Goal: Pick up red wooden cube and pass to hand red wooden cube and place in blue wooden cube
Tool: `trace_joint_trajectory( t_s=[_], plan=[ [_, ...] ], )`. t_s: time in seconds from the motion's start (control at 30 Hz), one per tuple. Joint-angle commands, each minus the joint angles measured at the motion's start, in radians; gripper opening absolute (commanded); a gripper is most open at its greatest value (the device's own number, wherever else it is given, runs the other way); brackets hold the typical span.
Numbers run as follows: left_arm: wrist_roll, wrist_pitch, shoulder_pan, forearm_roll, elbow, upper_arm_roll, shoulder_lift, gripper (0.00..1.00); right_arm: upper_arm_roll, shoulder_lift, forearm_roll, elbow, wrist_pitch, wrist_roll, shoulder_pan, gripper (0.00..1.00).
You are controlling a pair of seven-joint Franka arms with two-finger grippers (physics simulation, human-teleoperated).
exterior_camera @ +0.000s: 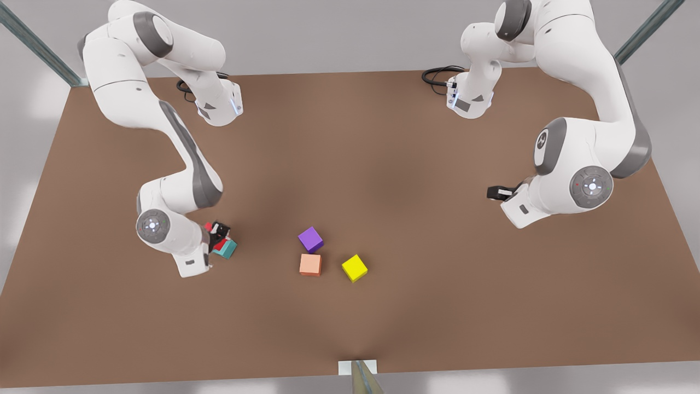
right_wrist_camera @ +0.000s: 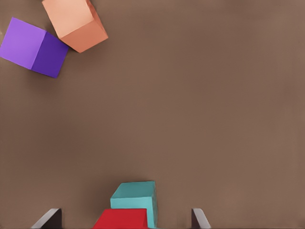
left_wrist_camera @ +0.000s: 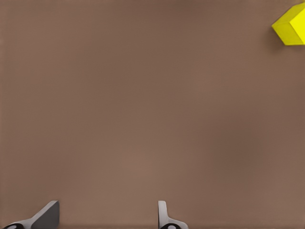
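Red wooden cube (right_wrist_camera: 121, 218) between right tool's (right_wrist_camera: 126, 220) spread fingers.

No legible text or labels.

Bench (exterior_camera: 383, 164) brown; red wooden cube (right_wrist_camera: 123, 218) bright red; blue wooden cube (right_wrist_camera: 136, 194) teal; remaining cubes purple (exterior_camera: 310, 239), salmon-orange (exterior_camera: 310, 264), yellow (exterior_camera: 354, 267); arms white and grey.

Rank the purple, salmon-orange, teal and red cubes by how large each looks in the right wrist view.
1-2. Purple cube and salmon-orange cube: look about alike; the orange one is cut by the picture's edge.
3. Teal cube.
4. Red cube: mostly cut off, so its rank is unsure.
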Motion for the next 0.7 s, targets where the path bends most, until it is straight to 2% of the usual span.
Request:
trace_joint_trajectory(
  t_s=[0.0,0.1,0.13,0.17,0.2,0.43,0.5,0.67],
  plan=[
    [-0.007,-0.002,0.0,0.001,0.001,0.0,-0.002,1.0,-0.004,0.01,0.001,0.123,-0.293,0.327,0.007,1.0],
    [-0.007,-0.004,0.0,0.001,0.002,0.0,-0.002,1.0,-0.036,-0.131,-0.013,0.133,-0.418,0.744,-0.059,1.0],
    [-0.007,-0.004,0.002,0.001,0.001,0.0,-0.002,1.0,-0.036,-0.203,-0.002,0.109,-0.464,0.731,-0.125,1.0],
    [-0.007,-0.002,0.002,0.001,0.001,0.0,-0.002,1.0,-0.038,-0.343,0.058,0.0,-0.435,0.726,-0.185,1.0],
    [-0.005,-0.002,0.002,0.002,0.001,0.0,-0.002,1.0,-0.04,-0.372,0.087,-0.017,-0.435,0.744,-0.19,1.0],
    [-0.005,0.001,0.002,0.014,0.001,0.0,-0.002,1.0,-0.076,-0.366,0.073,0.035,-0.457,0.804,-0.191,1.0],
    [-0.005,0.001,0.002,0.014,0.001,0.0,0.0,1.0,-0.501,-0.366,0.084,0.069,-0.46,0.797,0.222,1.0],
    [-0.005,-0.001,0.002,0.014,0.002,0.0,-0.002,1.0,-0.484,-0.352,0.09,0.09,-0.477,0.789,0.202,1.0]
  ],
)
